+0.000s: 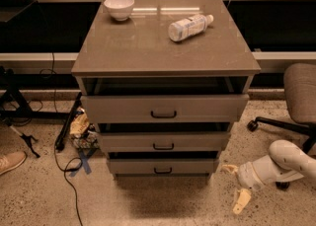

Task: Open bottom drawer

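The bottom drawer point(136, 166) is the lowest of three grey-brown drawers in the cabinet point(163, 52), with a small black bar handle point(163, 170) at its centre. Its front sits about flush with the middle drawer point(128, 142) above. My gripper point(235, 185) is low, near the floor, to the right of the bottom drawer and apart from it. Its two pale fingers point(242, 201) are spread open and hold nothing. The white arm point(284, 161) reaches in from the right edge.
A white bowl point(119, 7) and a lying bottle point(189, 26) rest on the cabinet top. A grey office chair point(301, 96) stands at right behind the arm. Cables, tape and clutter point(81, 131) lie on the floor at left, with a shoe point(11, 161).
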Robot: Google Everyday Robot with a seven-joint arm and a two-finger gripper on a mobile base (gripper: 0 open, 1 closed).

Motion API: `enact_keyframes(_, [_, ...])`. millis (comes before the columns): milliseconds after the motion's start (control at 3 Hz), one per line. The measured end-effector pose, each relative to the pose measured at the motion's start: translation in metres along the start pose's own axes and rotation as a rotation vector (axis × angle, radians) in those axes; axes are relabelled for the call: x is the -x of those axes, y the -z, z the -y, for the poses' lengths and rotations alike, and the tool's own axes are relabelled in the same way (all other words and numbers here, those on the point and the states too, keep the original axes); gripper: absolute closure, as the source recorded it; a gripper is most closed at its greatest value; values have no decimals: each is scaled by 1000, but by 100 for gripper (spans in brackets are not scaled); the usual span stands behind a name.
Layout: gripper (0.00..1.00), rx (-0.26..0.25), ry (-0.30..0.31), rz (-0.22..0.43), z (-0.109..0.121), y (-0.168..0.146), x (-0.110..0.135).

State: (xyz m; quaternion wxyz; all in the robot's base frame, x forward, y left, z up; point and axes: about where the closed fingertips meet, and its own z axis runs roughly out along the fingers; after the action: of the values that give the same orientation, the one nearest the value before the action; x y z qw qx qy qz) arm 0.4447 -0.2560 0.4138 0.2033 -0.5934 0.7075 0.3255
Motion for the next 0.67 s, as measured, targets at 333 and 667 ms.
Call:
enact_keyframes(333, [0, -10, 43, 16, 5, -12, -6])
enact_keyframes(667, [0, -47, 159, 12, 20, -37, -14])
